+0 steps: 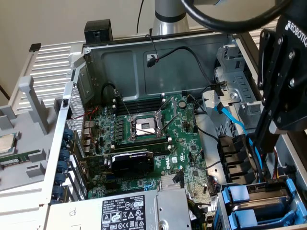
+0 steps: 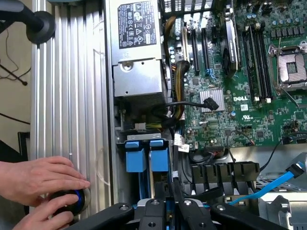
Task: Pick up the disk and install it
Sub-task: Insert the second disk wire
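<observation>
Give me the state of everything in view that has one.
Robot hand, shut, down at the drive bay.
Blue disk carriers, two seated side by side in the bay.
Computer case, side open.
CPU socket, uncovered, levers raised.
Black cable, end unplugged.
Person's hands, on a blue-ringed knob on the table beside the case.
</observation>
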`<state>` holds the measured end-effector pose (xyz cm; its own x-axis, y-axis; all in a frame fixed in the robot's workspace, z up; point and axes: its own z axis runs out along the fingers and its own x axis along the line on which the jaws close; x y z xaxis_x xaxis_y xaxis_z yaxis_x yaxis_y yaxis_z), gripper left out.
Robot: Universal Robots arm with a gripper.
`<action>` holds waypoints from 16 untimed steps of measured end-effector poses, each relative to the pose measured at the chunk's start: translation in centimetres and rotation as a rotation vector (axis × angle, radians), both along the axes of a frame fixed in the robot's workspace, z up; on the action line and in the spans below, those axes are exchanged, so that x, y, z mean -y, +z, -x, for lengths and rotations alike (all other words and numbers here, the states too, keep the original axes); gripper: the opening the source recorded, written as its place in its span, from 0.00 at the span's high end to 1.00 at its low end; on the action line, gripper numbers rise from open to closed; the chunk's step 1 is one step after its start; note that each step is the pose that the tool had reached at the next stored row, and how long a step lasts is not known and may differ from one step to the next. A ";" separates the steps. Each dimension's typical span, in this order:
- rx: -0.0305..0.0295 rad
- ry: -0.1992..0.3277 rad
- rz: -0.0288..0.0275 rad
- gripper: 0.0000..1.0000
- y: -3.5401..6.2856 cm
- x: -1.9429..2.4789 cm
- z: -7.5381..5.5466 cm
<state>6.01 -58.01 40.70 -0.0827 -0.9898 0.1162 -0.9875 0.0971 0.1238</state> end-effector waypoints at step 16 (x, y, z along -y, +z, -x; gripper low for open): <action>0.0005 0.000 -0.0247 0.84 -0.05 0.45 -0.4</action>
